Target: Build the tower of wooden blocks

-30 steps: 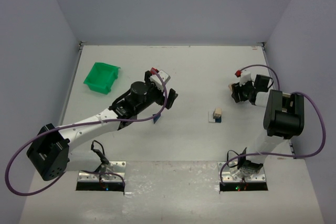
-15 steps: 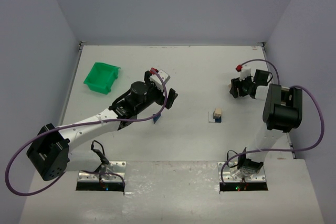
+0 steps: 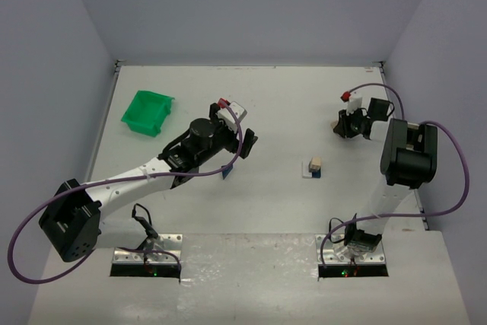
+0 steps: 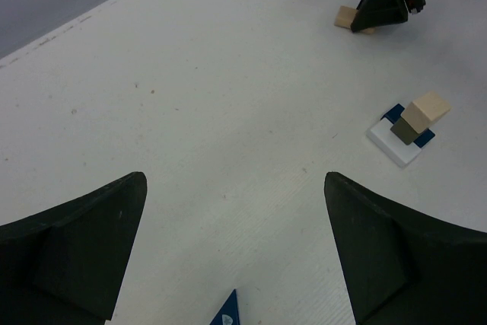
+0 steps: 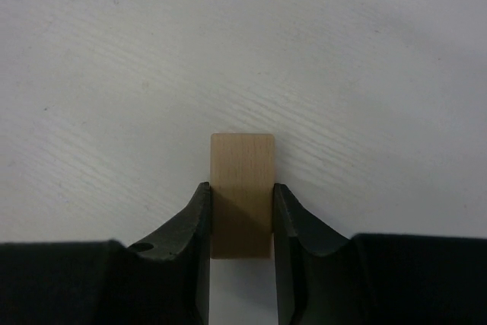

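Note:
A small stack point(image 3: 314, 166) stands mid-table: a tan block on a dark grey one, over a blue piece and a white flat base. It also shows in the left wrist view point(image 4: 415, 122). My right gripper point(image 3: 342, 125) is at the far right, low at the table. Its fingers point(image 5: 194, 218) are shut on the sides of a tan block point(image 5: 241, 180), which also shows in the left wrist view point(image 4: 348, 17). A blue wedge point(image 3: 227, 173) lies on the table just below my left gripper point(image 3: 245, 142), which is open and empty. Only the wedge's tip point(image 4: 227, 311) shows between its fingers.
A green plastic bin point(image 3: 147, 112) sits at the far left. The left arm stretches across the left half of the table. The enclosure's grey walls close the table in at the back and sides.

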{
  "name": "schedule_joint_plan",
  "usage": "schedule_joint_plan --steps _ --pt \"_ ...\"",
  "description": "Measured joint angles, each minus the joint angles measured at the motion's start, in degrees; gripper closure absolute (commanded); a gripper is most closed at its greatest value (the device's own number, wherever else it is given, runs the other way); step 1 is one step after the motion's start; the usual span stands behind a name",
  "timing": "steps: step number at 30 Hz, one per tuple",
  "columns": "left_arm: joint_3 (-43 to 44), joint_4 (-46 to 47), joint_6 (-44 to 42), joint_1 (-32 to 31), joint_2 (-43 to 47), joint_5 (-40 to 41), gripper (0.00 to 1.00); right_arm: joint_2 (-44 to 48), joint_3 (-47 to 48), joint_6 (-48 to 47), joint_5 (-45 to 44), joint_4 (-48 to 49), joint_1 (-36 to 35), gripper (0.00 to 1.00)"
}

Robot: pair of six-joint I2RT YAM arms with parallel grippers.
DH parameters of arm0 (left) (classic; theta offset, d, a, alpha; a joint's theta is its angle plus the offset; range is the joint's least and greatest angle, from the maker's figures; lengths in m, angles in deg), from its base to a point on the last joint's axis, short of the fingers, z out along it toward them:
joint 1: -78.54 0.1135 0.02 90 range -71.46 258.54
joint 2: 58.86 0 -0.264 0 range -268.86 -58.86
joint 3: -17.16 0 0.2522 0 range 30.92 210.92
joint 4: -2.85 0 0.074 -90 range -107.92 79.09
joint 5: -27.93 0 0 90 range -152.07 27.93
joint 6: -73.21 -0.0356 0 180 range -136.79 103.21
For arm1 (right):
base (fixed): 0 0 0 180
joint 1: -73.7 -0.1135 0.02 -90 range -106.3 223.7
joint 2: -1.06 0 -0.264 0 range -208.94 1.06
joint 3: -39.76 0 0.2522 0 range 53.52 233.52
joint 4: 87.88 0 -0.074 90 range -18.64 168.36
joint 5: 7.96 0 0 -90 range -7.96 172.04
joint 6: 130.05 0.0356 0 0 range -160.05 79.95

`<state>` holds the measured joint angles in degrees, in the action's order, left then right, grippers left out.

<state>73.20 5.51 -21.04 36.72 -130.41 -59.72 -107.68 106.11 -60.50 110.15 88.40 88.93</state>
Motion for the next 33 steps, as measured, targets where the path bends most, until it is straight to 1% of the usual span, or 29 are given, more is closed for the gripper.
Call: schedule_joint_plan --steps 5,8,10,13,18,21,26,29,33 --pt "0.0 0.0 0.0 0.0 0.0 -0.3 0.0 3.8 -0.7 -4.1 5.1 -4.3 0.0 0.89" --pt "0.0 0.0 0.0 0.0 0.0 -0.7 0.0 9.1 -0.7 -8.7 10.5 -8.5 0.0 0.89" --pt "0.0 -0.2 0.0 0.0 0.1 -1.1 0.0 13.8 -0.7 -13.9 15.4 -11.7 0.0 0.89" --pt "0.0 -1.1 0.0 0.0 0.4 -2.0 0.0 20.5 -0.7 -22.0 22.4 -18.4 0.0 0.86" --pt "0.0 -2.7 0.1 0.0 1.7 -2.4 0.0 26.1 -0.5 -34.7 30.1 -32.3 -0.9 0.85" --pt "0.0 -3.2 0.2 0.0 1.8 -2.2 0.0 28.1 -1.5 -40.5 32.4 -39.7 -1.9 0.86" --pt "0.0 -3.8 0.3 0.0 1.8 -0.8 0.0 28.9 -1.7 -44.5 34.1 -48.9 -2.9 0.86" --pt "0.0 -4.2 0.2 0.0 1.8 0.4 0.0 29.8 -1.9 -46.8 32.1 -52.7 -4.1 0.86" --pt "0.0 -4.3 0.2 0.0 1.5 1.5 0.0 33.3 -4.4 -48.3 27.5 -54.6 -7.1 0.86"
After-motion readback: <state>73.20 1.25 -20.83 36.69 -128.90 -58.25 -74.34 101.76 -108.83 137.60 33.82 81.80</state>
